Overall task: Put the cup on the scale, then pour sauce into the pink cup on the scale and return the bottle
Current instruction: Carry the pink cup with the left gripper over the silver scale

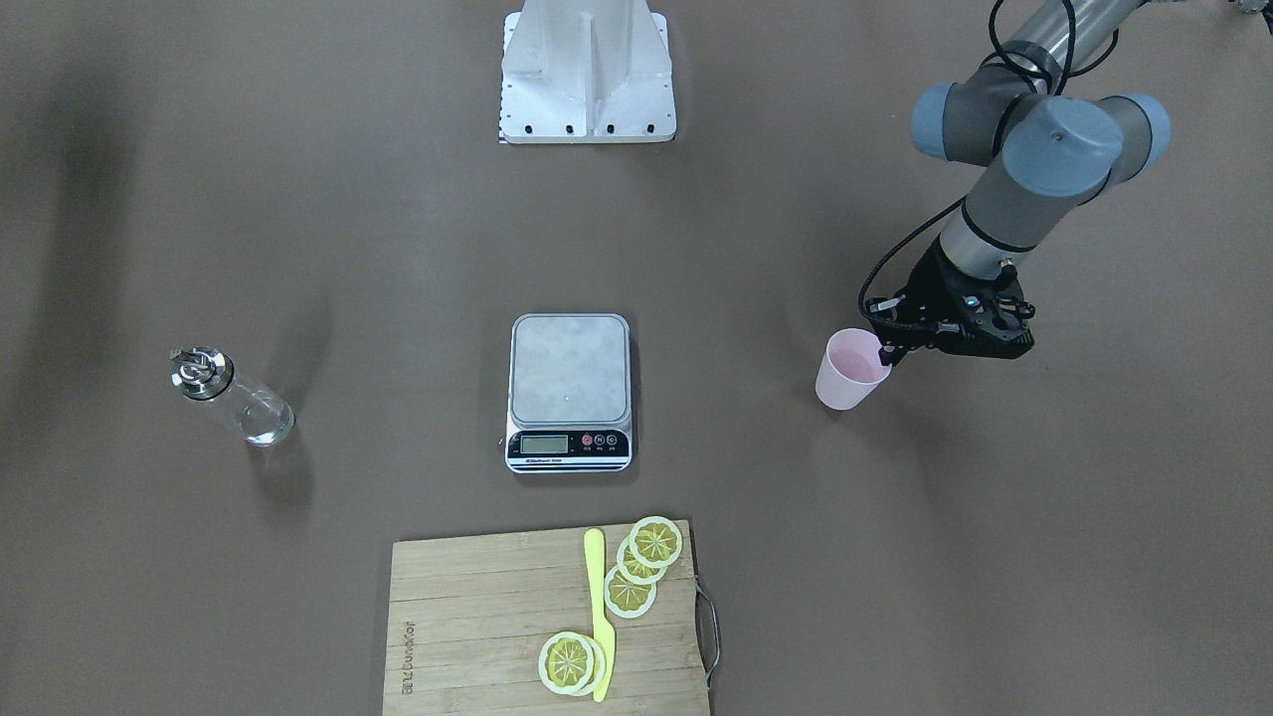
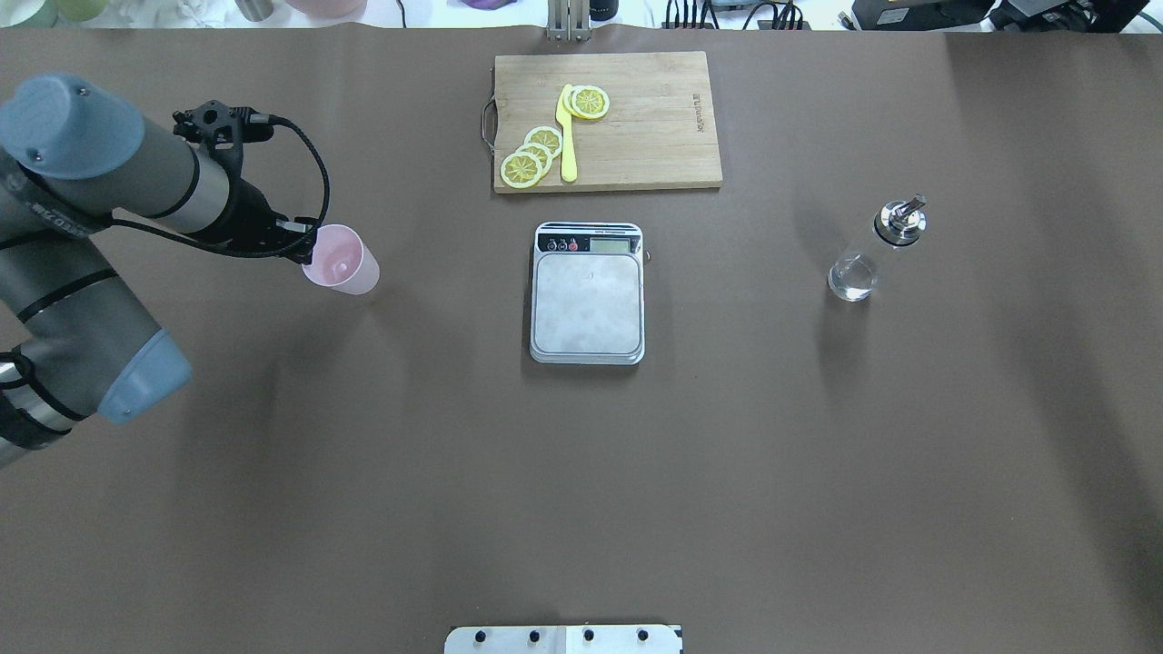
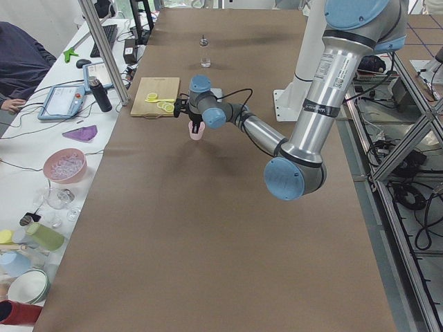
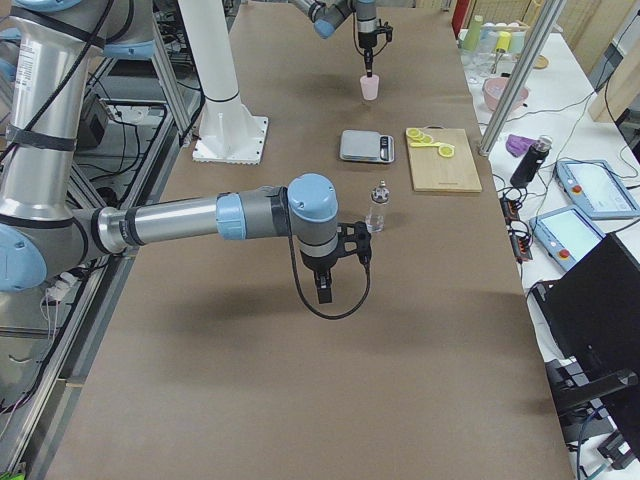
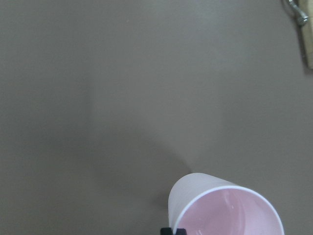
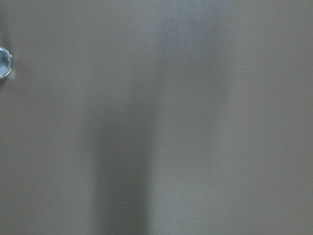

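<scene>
The pale pink cup [image 2: 345, 264] is held just above the brown table at the robot's left, well apart from the scale [image 2: 588, 304]. My left gripper [image 2: 307, 254] is shut on the cup's rim, one finger inside and one outside; the left wrist view shows the cup [image 5: 230, 210] at the bottom edge. The scale's steel platform [image 1: 570, 370] is bare. The clear bottle [image 2: 870, 252] with its metal spout stands upright far to the right. My right gripper [image 4: 322, 288] hangs over the table near the bottle [image 4: 377, 208]; I cannot tell if it is open or shut.
A wooden cutting board [image 2: 654, 118] with lemon slices and a yellow knife lies beyond the scale. The robot's white base plate [image 1: 587, 99] sits on the near side. A side table with bowls, bottles and a seated person [image 3: 21, 69] runs along the far edge.
</scene>
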Robot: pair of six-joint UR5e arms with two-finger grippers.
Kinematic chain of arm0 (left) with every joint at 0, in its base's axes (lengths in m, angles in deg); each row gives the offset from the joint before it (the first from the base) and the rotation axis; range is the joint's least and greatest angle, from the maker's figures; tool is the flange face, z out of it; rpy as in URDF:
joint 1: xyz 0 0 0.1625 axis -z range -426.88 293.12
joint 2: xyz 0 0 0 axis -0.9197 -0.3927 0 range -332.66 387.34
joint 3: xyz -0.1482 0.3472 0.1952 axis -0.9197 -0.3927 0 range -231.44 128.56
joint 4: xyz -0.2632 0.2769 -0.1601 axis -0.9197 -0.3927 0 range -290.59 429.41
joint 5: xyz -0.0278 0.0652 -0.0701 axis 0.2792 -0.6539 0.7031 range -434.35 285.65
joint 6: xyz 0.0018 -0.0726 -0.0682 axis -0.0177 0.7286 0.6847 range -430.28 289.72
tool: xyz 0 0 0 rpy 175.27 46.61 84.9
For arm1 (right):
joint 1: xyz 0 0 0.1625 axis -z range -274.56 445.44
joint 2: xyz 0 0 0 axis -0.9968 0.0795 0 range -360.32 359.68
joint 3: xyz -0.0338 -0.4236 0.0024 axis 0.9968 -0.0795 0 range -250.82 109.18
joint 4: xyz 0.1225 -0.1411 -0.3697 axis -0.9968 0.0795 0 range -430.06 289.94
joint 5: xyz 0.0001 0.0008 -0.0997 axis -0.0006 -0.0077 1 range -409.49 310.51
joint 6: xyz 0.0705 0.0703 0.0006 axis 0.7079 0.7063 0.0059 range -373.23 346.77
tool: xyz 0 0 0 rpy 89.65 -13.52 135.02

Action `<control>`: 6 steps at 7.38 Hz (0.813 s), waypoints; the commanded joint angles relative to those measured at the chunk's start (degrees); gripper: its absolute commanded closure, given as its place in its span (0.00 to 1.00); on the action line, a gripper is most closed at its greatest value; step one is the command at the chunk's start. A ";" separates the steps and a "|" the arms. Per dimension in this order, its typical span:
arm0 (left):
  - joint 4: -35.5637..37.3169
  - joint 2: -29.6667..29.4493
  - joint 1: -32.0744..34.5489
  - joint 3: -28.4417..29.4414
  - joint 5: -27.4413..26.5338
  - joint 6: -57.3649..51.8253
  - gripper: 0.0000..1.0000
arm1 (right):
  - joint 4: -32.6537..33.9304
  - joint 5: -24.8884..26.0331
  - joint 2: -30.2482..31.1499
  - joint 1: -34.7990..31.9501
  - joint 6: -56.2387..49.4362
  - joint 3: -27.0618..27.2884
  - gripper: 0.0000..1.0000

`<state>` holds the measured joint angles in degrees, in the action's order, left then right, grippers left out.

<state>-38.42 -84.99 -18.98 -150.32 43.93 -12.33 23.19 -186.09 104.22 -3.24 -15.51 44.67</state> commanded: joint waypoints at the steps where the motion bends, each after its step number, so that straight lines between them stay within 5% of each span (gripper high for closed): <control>1: 9.89 -9.18 -0.87 -0.34 -0.15 6.00 1.00 | 0.00 -0.07 0.40 0.00 0.00 0.00 0.00; 6: 19.06 -22.13 -10.09 1.76 -5.16 15.70 1.00 | 0.00 -0.16 1.01 -0.09 0.00 0.17 0.00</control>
<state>-21.08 -104.61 -27.29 -149.48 40.20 2.18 23.19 -186.25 105.02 -3.29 -15.51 44.78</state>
